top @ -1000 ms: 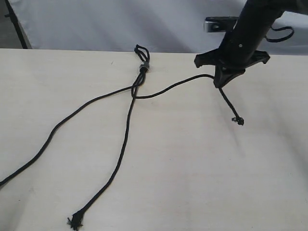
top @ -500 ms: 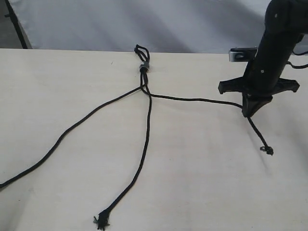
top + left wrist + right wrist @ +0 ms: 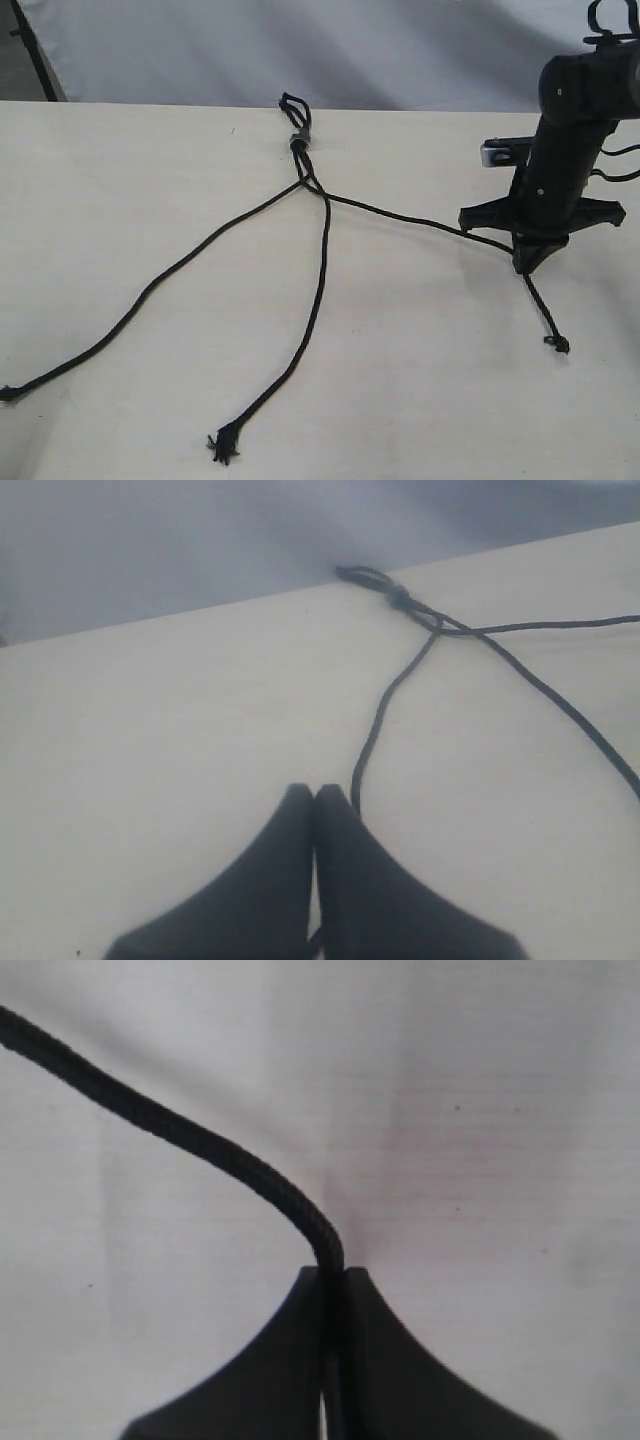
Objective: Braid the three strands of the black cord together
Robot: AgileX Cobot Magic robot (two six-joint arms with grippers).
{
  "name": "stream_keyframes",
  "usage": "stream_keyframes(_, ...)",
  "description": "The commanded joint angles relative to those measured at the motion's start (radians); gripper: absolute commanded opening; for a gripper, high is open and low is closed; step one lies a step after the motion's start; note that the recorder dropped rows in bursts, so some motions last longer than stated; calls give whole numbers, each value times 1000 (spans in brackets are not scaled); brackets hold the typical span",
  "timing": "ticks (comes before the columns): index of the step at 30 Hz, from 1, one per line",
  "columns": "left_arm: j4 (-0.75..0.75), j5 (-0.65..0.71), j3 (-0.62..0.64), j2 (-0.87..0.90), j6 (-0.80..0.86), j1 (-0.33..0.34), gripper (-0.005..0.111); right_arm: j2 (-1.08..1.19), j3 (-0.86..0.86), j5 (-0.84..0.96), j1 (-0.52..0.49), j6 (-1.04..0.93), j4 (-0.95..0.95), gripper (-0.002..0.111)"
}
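The black cord lies on the pale table, with its loop [image 3: 291,105] and grey band [image 3: 298,139] at the far side. Below the band it splits into three strands. The left strand [image 3: 150,290] runs to an end at the table's left edge. The middle strand [image 3: 318,300] ends in a frayed knot [image 3: 222,444]. My right gripper [image 3: 530,265] is shut on the right strand [image 3: 410,215], whose knotted tail [image 3: 558,345] trails on the table. In the right wrist view the strand [image 3: 200,1140] enters the closed jaws of the right gripper [image 3: 332,1272]. My left gripper [image 3: 315,792] is shut, well above the table.
A light grey backdrop [image 3: 200,50] rises behind the table's far edge. A dark post [image 3: 30,50] stands at the far left corner. The right arm's body and cables [image 3: 580,130] tower over the right side of the table.
The right gripper has carried its strand rightward and nearer, pulling it taut. The middle strand swung right, and the left strand's end slid into view at the left edge.
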Motion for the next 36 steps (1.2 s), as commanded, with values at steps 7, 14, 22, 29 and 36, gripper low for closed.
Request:
stream_keyframes(7, -8, -11, 2, -4, 0, 2, 1, 25, 3, 104, 7, 142, -171, 23)
stream_keyframes(14, -8, -11, 2, -4, 0, 2, 1, -1, -4, 106, 27, 118, -160, 61)
stream_keyframes(22, -8, -11, 2, -4, 0, 2, 1, -290, -45, 4, 29, 82, -144, 44)
stream_keyframes(29, -8, -11, 2, -4, 0, 2, 1, -712, 208, -500, 29, 85, -1, 0)
stream_keyframes(36, -8, -11, 2, -4, 0, 2, 1, -1039, 673, -1044, 102, 96, 41, 0)
